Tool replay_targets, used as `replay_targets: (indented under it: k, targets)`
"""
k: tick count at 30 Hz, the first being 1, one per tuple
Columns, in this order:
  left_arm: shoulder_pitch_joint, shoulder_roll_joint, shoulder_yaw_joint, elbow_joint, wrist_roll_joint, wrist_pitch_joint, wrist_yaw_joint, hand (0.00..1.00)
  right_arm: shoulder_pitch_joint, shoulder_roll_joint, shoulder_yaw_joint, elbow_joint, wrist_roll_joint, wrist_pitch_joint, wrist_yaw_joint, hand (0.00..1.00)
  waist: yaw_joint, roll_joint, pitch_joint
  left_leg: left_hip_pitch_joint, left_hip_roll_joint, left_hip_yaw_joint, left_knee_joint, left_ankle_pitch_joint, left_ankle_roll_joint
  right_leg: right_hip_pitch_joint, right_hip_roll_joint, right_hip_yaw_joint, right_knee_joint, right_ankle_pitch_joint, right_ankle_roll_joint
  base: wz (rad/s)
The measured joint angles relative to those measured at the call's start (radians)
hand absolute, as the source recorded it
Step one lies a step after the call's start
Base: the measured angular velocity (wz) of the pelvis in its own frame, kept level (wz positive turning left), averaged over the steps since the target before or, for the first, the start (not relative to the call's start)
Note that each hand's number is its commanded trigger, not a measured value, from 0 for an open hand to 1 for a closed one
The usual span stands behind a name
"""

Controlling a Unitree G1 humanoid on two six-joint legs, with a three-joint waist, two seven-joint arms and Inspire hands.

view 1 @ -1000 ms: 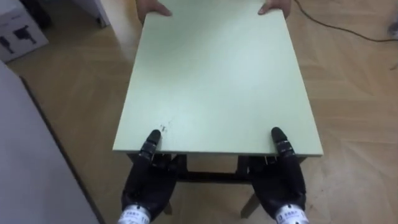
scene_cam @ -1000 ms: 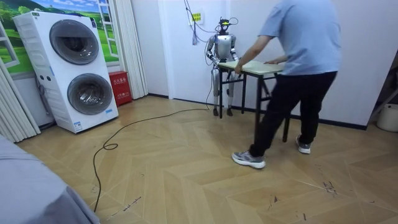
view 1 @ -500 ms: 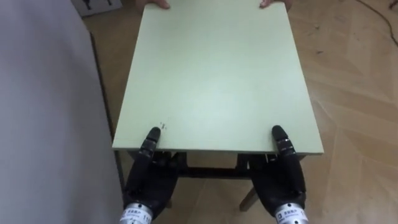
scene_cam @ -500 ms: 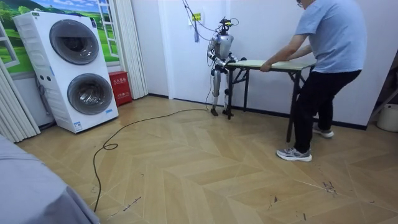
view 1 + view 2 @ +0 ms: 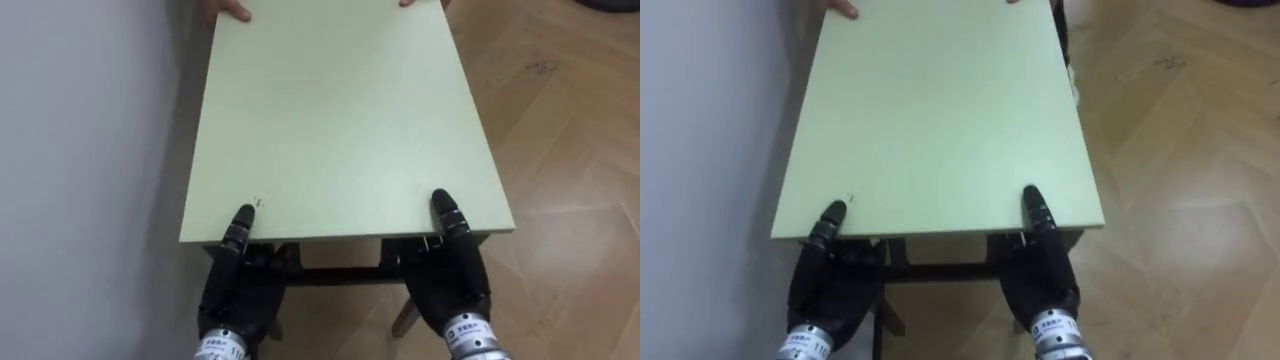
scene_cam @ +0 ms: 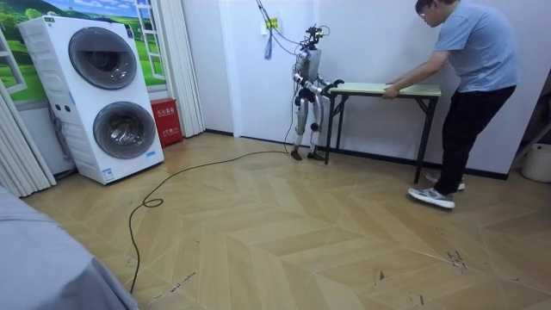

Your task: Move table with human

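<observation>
The table [image 5: 340, 120] has a pale green top and dark metal legs, and I hold its near short edge with both hands. My left hand [image 5: 238, 288] grips the near left corner, thumb on top and fingers curled under the edge. At the near right corner my right hand [image 5: 452, 285] grips the same way. A person [image 6: 475, 77] bends over the far end with one hand [image 5: 226, 10] on each long side. In the room view the table [image 6: 383, 88] stands level between us, along the white wall.
A white wall [image 5: 80, 150] runs close along the table's left side. Wooden floor [image 5: 560, 130] lies open to the right. Stacked white washing machines [image 6: 108, 95] and a red box [image 6: 164, 120] stand at the room view's left, with a cable [image 6: 172, 185] on the floor.
The table has swung round and moved toward the wall, which now runs along its left side. The person stepped to the room view's right with the far end. Both my hands kept their grip.
</observation>
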Motion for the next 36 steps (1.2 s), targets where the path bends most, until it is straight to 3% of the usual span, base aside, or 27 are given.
replay_targets:
  k: [4, 7, 9, 13, 14, 15, 18, 23, 36]
  targets:
    - [0.0, 0.007, -0.015, 0.006, -0.001, -0.001, 0.02, 1.0, 0.018, -0.004, -0.001, 0.001, 0.001, -0.001, -0.006, 1.0, 0.0, 0.003, 0.0009, 0.033, -0.002, -0.013, 0.005, -0.018, 0.002, -0.081, -0.05, 0.052, 0.065, 0.047, 0.014, 0.12]
    - [0.008, 0.006, -0.017, 0.008, -0.01, 0.0, 0.023, 1.0, 0.024, -0.006, -0.001, 0.001, 0.001, 0.0, -0.01, 1.0, 0.004, 0.002, 0.0014, 0.04, -0.01, -0.015, 0.011, -0.033, 0.004, -0.069, -0.056, 0.049, 0.091, 0.043, 0.022, 0.04]
    - [0.01, 0.006, -0.027, 0.01, -0.012, 0.001, 0.04, 1.0, 0.036, -0.009, 0.0, 0.001, 0.001, -0.002, -0.015, 1.0, -0.015, 0.003, 0.0021, 0.051, -0.022, -0.045, 0.021, -0.042, 0.012, -0.085, -0.064, 0.064, 0.152, 0.032, 0.033, 0.34]
    - [0.004, 0.02, -0.035, 0.01, -0.012, 0.0, 0.054, 1.0, 0.058, -0.005, -0.005, 0.0, 0.001, 0.004, -0.015, 1.0, -0.057, 0.002, 0.0036, 0.067, -0.048, -0.115, 0.021, -0.043, 0.014, -0.119, -0.058, 0.168, 0.12, 0.024, 0.037, 0.57]
    - [0.004, 0.025, -0.036, 0.015, -0.012, 0.0, 0.055, 1.0, 0.064, -0.004, -0.004, 0.0, 0.0, 0.005, -0.015, 1.0, -0.075, -0.001, 0.0069, 0.082, -0.06, -0.127, 0.021, -0.044, 0.016, -0.124, -0.056, 0.207, 0.103, 0.051, 0.044, 0.53]
    - [0.003, 0.027, -0.04, 0.026, -0.011, 0.0, 0.055, 1.0, 0.075, -0.003, -0.004, 0.001, 0.001, 0.004, -0.015, 1.0, -0.083, -0.002, 0.0077, 0.1, -0.068, -0.143, 0.014, -0.045, 0.015, -0.108, -0.051, 0.217, 0.1, 0.059, 0.04, 0.45]
    - [0.003, 0.029, -0.052, 0.029, -0.009, 0.001, 0.053, 1.0, 0.082, -0.005, -0.011, 0.001, 0.007, 0.002, -0.016, 1.0, -0.086, -0.007, 0.0142, 0.114, -0.068, -0.158, 0.003, -0.049, 0.006, -0.074, -0.041, 0.215, 0.078, 0.066, 0.04, 0.14]
    - [0.003, 0.024, -0.059, 0.029, 0.011, 0.002, 0.048, 1.0, 0.086, -0.001, -0.018, 0.001, 0.01, -0.007, -0.02, 1.0, -0.092, -0.012, 0.0178, 0.121, -0.065, -0.176, -0.015, -0.05, 0.005, -0.048, -0.028, 0.216, 0.03, 0.081, 0.038, 0.07]
    - [0.002, 0.028, -0.052, 0.029, 0.03, -0.004, 0.043, 1.0, 0.092, 0.021, -0.017, 0.001, 0.006, -0.008, -0.021, 1.0, -0.098, -0.024, 0.019, 0.156, -0.064, -0.176, -0.04, -0.047, 0.011, 0.001, -0.016, 0.263, -0.043, 0.102, 0.04, 0.01]
